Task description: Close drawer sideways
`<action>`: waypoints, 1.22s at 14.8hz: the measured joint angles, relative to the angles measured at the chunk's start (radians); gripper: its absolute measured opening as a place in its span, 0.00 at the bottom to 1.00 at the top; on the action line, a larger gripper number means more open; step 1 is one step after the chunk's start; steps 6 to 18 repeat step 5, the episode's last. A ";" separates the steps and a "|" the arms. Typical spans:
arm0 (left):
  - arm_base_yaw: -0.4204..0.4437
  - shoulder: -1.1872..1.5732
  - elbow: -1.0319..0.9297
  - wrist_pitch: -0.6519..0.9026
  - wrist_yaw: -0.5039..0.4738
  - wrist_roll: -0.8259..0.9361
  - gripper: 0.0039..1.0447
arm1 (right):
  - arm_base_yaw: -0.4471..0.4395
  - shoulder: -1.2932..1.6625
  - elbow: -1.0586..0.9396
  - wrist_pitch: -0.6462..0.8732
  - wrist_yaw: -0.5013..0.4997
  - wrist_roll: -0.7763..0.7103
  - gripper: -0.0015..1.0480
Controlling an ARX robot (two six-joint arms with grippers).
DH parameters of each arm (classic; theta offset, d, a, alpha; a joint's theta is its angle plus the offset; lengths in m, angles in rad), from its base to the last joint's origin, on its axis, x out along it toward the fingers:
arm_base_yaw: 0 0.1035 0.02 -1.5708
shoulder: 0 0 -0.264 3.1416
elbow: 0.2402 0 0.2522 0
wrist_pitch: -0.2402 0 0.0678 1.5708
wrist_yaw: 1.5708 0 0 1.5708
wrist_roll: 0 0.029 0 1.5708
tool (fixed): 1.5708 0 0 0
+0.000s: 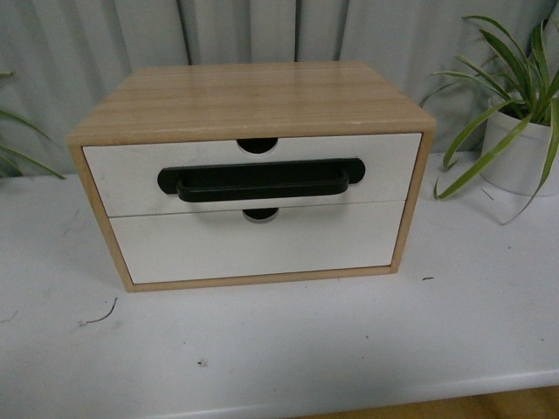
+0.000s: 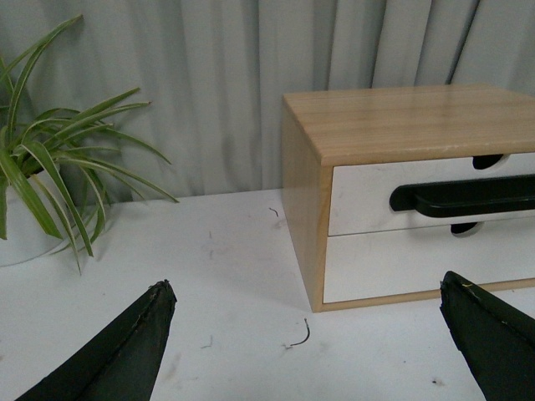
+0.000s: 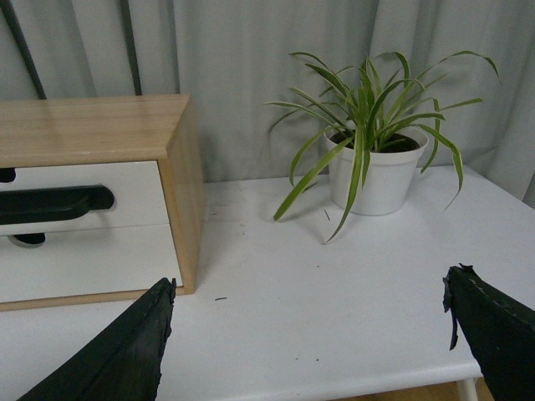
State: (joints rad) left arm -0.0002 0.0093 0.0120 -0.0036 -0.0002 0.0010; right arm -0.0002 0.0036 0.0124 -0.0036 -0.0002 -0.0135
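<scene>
A light wood cabinet (image 1: 253,96) stands on the white table (image 1: 288,349). The drawer (image 1: 122,175) is the upper one, with a white front, a long black bar handle (image 1: 260,182) and a half-round notch in its top edge. Its front sits level with the cabinet frame. No arm shows in the front view. My left gripper (image 2: 305,284) is open and empty above the table, in front of the cabinet's left corner; the drawer (image 2: 359,200) shows beyond it. My right gripper (image 3: 309,277) is open and empty, off the cabinet's right side; the drawer (image 3: 125,180) shows there too.
A plain white lower drawer front (image 1: 253,244) sits under the drawer. A potted plant in a white pot (image 3: 372,180) stands right of the cabinet, and another plant (image 2: 50,167) stands left. A grey curtain hangs behind. The table's front edge (image 1: 393,393) is close.
</scene>
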 joint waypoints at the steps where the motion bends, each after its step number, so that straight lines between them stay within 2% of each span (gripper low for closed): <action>1: 0.000 0.000 0.000 0.000 0.000 0.000 0.94 | 0.000 0.000 0.000 0.000 0.000 0.000 0.94; 18: 0.000 0.000 0.000 0.000 0.000 0.000 0.94 | 0.000 0.000 0.000 0.000 0.000 0.000 0.94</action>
